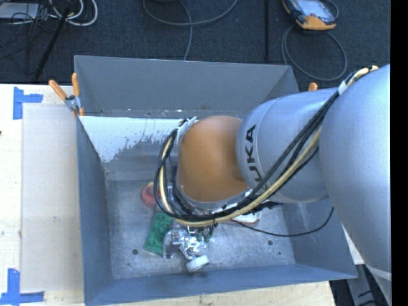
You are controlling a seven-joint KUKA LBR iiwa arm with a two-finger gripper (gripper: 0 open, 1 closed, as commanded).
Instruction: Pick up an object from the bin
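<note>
Camera view looks down into a grey metal bin (95,222) that takes up most of the frame, its sloping walls running down to a scuffed, speckled floor.

Towards the left of that floor, about mid-height in the frame, lies a small reddish thing (148,194). It is partly hidden by the robot's wrist, so its shape cannot be told.

Below it and a little to the right, a green flat piece (155,233), shaped like a small card, lies tilted on the floor in the lower centre-left of the frame.

Just beside the card's right edge sits the tool (187,246), a small cluster of metal parts low over the bin floor. Whether it is released or clenched cannot be told from here, and nothing can be seen grasped in it.

A small white rounded piece (197,263) lies just below and to the right of the tool, near the bin's front wall. Whether the two touch cannot be told.

Above the tool, in the centre of the frame, a rounded orange cover (207,158) caps the wrist, with yellow and black cables (167,171) looped around its left side.

Right of the tool, a white-and-red thing (250,219) peeks out from under the wrist.

The thick silver arm (306,152) reaches in from the right edge.
</note>
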